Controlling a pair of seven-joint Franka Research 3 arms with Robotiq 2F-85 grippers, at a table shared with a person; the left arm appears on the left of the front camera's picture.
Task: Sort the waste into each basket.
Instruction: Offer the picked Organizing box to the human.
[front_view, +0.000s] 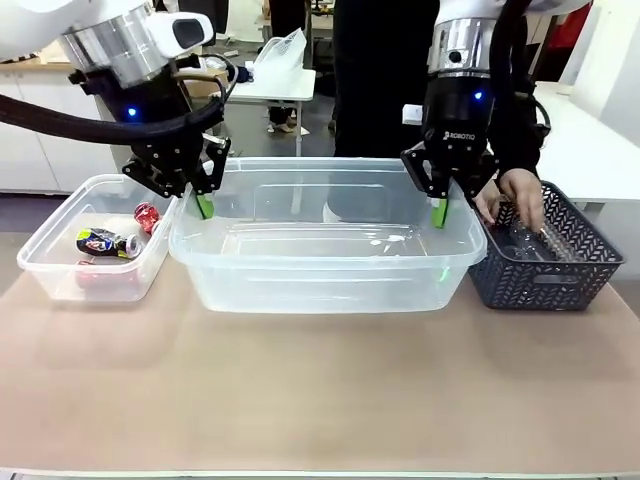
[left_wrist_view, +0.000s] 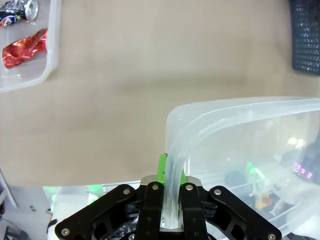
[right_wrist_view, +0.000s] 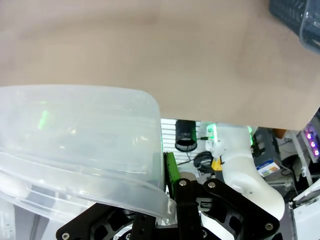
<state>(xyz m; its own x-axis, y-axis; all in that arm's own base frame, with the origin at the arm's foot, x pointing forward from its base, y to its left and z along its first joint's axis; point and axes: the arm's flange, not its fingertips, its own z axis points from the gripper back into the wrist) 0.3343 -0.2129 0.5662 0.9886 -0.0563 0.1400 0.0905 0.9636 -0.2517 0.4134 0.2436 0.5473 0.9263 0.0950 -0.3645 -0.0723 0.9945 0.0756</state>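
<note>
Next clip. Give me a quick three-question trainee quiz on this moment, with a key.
1. True or false: the left gripper is shut on the rim of the large clear tub.
2. Fill in: the small clear tub holds crushed ____.
3. Where is the person's hand? A) in the dark mesh basket B) in the small clear tub C) in the large clear tub
Key: 1 true; 2 drink cans; 3 A.

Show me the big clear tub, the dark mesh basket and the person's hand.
big clear tub (front_view: 320, 288): front view, on its near wall.
dark mesh basket (front_view: 545, 287): front view, on its near wall.
person's hand (front_view: 518, 193): front view, on the back of the hand.
</note>
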